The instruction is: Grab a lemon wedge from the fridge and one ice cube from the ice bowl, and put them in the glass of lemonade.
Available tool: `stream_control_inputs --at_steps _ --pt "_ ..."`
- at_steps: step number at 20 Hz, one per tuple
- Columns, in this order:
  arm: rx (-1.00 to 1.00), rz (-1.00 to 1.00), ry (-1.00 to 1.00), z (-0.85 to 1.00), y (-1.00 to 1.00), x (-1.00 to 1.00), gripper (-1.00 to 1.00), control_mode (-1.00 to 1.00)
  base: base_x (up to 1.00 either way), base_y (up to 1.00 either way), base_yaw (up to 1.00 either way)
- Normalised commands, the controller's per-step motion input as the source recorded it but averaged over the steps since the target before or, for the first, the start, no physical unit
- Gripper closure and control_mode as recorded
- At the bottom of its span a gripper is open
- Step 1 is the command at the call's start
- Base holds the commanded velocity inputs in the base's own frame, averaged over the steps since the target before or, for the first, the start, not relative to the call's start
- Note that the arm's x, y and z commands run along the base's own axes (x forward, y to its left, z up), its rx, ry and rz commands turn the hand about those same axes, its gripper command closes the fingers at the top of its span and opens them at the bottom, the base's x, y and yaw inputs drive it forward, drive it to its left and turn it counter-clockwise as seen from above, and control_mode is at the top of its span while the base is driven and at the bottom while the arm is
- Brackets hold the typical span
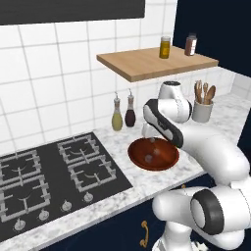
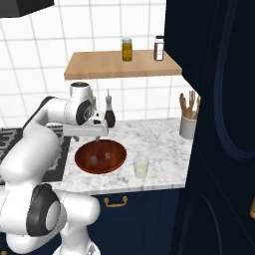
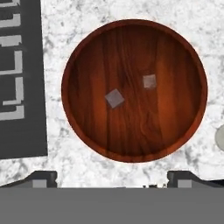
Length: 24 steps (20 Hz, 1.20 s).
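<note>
The ice bowl [image 3: 131, 48], wide and reddish-brown, sits on the marble counter and holds two ice cubes [image 3: 114, 98] [image 3: 149, 81]. My gripper [image 3: 113, 179] hangs open straight above the bowl, fingertips [image 3: 41, 177] far apart with nothing between them. In the base views the gripper [image 2: 90, 138] [image 1: 149, 136] hovers over the back rim of the ice bowl [image 2: 82, 152] [image 1: 169, 158]. The glass of lemonade [image 2: 141, 166] stands just right of the bowl, near the counter's front edge; its rim [image 3: 220, 138] shows at the hand view's right edge. The lemon wedge and the fridge are out of view.
A gas hob [image 1: 44, 176] lies left of the bowl. Two bottles [image 1: 123, 113] stand by the tiled wall. A white crock with wooden spoons [image 2: 188, 124] stands at the right. A wooden shelf [image 2: 122, 64] with two jars overhangs the counter. Tall navy cabinet [image 2: 219, 99] on the right.
</note>
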Motion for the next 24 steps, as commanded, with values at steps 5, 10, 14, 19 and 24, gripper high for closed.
stream_control_inputs --at_steps 5,10,14,19,24 --pt "-0.01 0.01 0.04 -0.64 0.00 0.45 -1.00 -1.00 0.00 0.00 0.00" --pt "0.00 0.00 -0.03 -0.35 0.09 0.31 -1.00 -1.00 0.00 0.00 0.00" --pt "-0.02 0.12 0.11 -0.05 -0.15 0.24 -1.00 -1.00 0.00 0.00 0.00" --pt "-0.03 0.14 0.16 -0.30 0.05 0.16 -1.00 -1.00 0.00 0.00 0.00" --pt "0.00 0.08 0.05 -0.64 0.00 0.00 -1.00 -1.00 0.00 0.00 0.00"
